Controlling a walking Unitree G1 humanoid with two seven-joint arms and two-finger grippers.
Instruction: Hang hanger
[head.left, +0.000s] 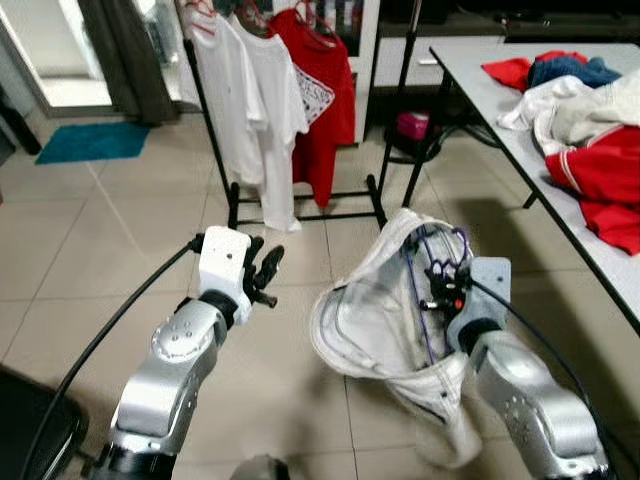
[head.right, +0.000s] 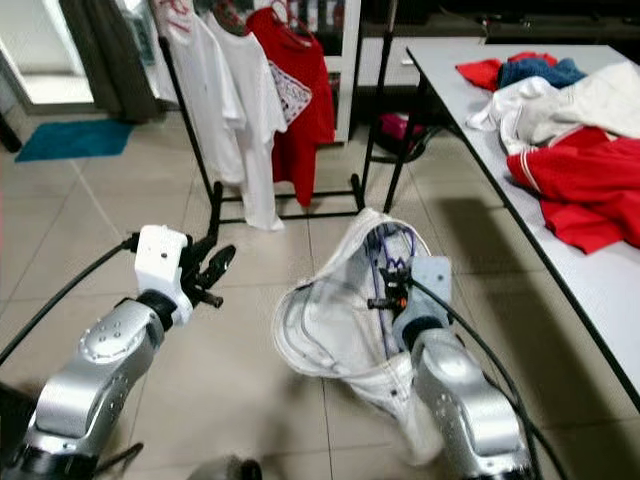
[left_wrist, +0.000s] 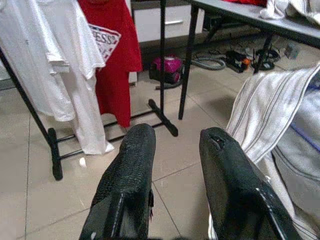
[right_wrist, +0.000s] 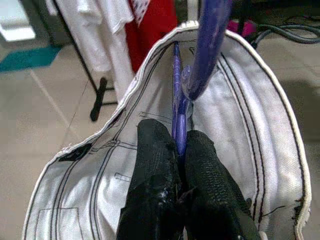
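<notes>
Floor (head.left: 120, 250): beige tiles ahead of me.
Teal mat (head.left: 92, 141): flat on the floor, far to my left, near a doorway.
Dark curtain (head.left: 128, 55): hangs just beside that doorway.
Bench (head.left: 480, 80): grey top, black legs, on my right.
Clothes pile (head.left: 580, 130): red, white and blue garments heaped on the bench.
Pink object (head.left: 412, 125): on the floor under the bench; I cannot identify it.
Cables (left_wrist: 235, 57): lying under the bench.

Cloth, plastic and glossy tile

The purple hanger (right_wrist: 196, 55) looks smooth, shiny plastic; the white garment (right_wrist: 260, 125) on it is matt woven cloth with dark stitching. The right pincer (right_wrist: 179, 150) has rough, pebbled black fingers (right_wrist: 155, 165). The floor (head.left: 130, 240) tiles gleam.
</notes>
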